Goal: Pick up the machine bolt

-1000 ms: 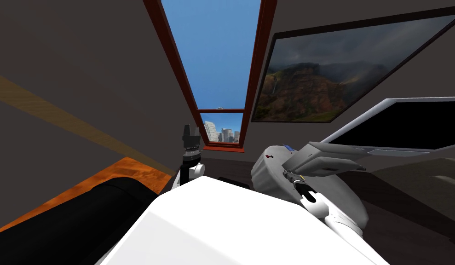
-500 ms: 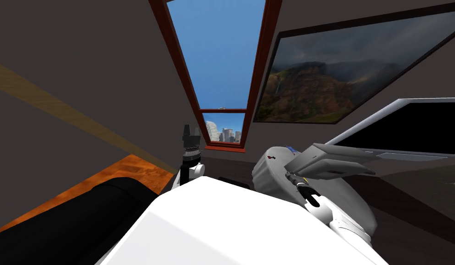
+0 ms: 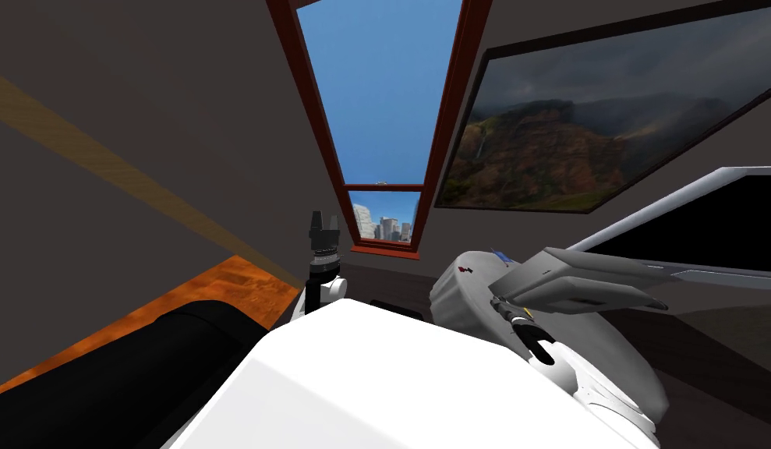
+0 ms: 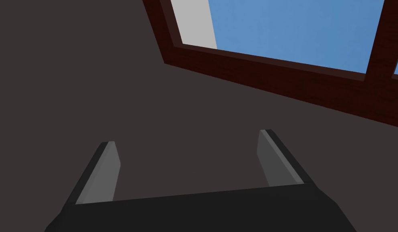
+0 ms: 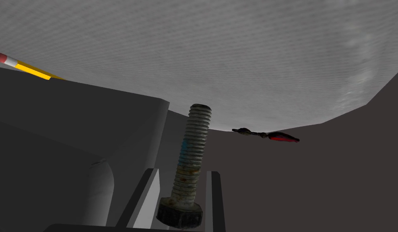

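Grey surface [image 5: 234, 60] behind rusty, threaded bolt [image 5: 191, 151]

A pencil [image 5: 23, 66] shows just its eraser end and a stub of yellow shaft, the rest hidden behind a grey slab [image 5: 73, 121]. Near the machine bolt [image 5: 190, 161], a red-and-black object [image 5: 270, 135] is too small to identify. From the head camera, a landscape painting [image 3: 594, 148] runs off the right edge.

This is a room in a home, likely a study. A tall window [image 3: 380, 101] with a red-brown wooden frame at top centre looks onto city towers. A large framed landscape picture [image 3: 578, 132] hangs upper right. Orange wooden floor [image 3: 220, 288] shows lower left, and a black screen [image 3: 726, 222] stands at the right edge by a round grey desk [image 3: 454, 300].
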Robot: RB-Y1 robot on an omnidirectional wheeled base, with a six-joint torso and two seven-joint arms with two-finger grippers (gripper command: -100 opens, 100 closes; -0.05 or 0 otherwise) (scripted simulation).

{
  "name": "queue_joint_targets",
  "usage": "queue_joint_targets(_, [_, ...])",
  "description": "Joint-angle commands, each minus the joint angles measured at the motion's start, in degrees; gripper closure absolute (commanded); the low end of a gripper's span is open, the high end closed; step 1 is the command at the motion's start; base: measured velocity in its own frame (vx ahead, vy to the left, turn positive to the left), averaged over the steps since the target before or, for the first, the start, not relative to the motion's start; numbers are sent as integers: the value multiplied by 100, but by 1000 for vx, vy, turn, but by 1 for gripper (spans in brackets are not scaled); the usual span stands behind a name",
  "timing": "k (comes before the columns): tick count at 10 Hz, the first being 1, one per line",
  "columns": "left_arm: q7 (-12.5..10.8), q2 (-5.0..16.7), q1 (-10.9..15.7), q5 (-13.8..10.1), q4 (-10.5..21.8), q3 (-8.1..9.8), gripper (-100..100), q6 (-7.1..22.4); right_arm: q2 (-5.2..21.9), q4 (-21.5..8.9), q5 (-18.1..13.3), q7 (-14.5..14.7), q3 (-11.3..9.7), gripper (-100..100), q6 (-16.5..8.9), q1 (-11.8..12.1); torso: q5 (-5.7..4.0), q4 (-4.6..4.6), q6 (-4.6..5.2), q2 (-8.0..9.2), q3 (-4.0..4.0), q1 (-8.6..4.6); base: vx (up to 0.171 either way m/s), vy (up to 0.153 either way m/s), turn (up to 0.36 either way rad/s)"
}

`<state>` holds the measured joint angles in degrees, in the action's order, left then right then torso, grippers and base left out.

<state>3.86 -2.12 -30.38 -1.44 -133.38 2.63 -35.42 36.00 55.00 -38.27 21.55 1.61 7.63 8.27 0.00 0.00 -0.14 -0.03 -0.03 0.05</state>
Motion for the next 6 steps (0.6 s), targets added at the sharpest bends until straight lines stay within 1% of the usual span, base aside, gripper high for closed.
queue_joint_targets(1, [0,0,0,0,0,0,0,0,-52,-28,-286,-286,242,100,103,66,0,0,0,0,0,0,-8,18,103])
queue_joint_targets(2, [0,0,-1,0,0,0,0,0,-52,-28,-468,-399,242,100,103,66,1,0,5,0,0,-1,-2,8,3])
queue_joint_targets(3, [0,0,-1,0,0,1,0,0,-52,-28,-618,-399,242,100,103,66,1,-1,7,0,-1,-4,0,3,-11])
queue_joint_targets(4, [0,0,-1,0,0,1,0,0,-106,25,-802,-656,530,100,227,263,1,-1,6,-1,-1,-5,-3,18,202])
queue_joint_targets(5, [0,0,0,0,0,0,0,0,-106,25,-958,-836,597,100,227,263,2,0,1,0,0,0,-7,16,96])
queue_joint_targets(6, [0,0,-1,0,0,0,0,0,-106,25,-1133,-941,597,100,227,263,2,0,4,-1,-1,0,-3,12,-14])
